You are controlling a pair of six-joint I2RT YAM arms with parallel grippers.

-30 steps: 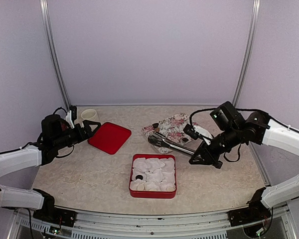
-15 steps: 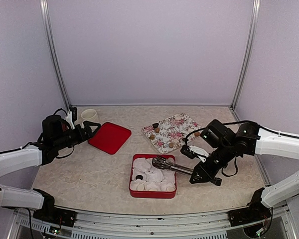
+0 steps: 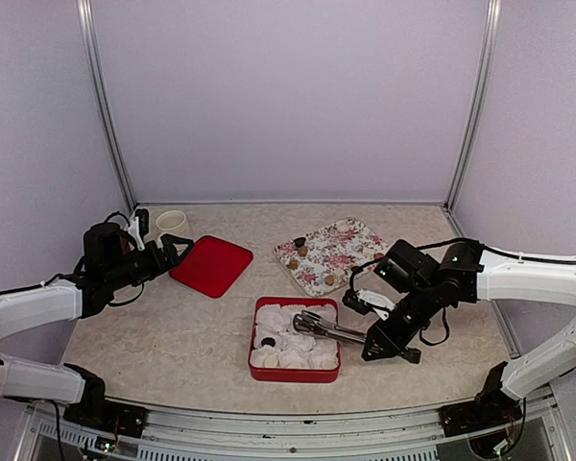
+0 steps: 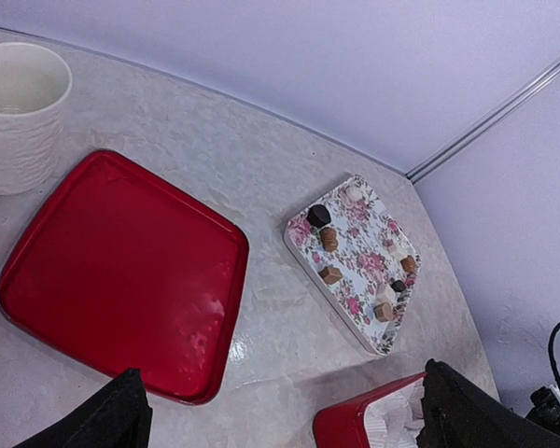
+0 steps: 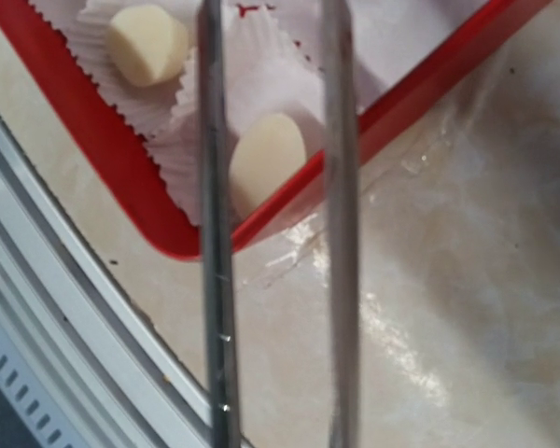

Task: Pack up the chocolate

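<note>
Right hand (image 3: 377,342) is pinched narrow on the handle of slim, shiny metal tongs (image 3: 328,329), at the right edge of the red box (image 3: 295,377). The tongs' two flat blades stand apart and reach over the box's crinkled white paper cups (image 3: 290,358). Two smooth, pale, rounded chocolates (image 5: 149,42) sit in cups at one corner of the box, and a dark chocolate (image 3: 266,341) lies at its left side. More chocolates, small dark and tan pieces (image 4: 329,240), rest on the flowered rectangular tray (image 3: 344,235) behind the box. Left hand (image 3: 180,248), its black fingers (image 4: 112,420) spread wide and touching nothing, hovers well left of the box. It is next to a glossy, shallow red lid (image 3: 211,266) with rounded corners and a ribbed white cup (image 3: 172,222) on the marbled beige surface (image 3: 173,336).
</note>
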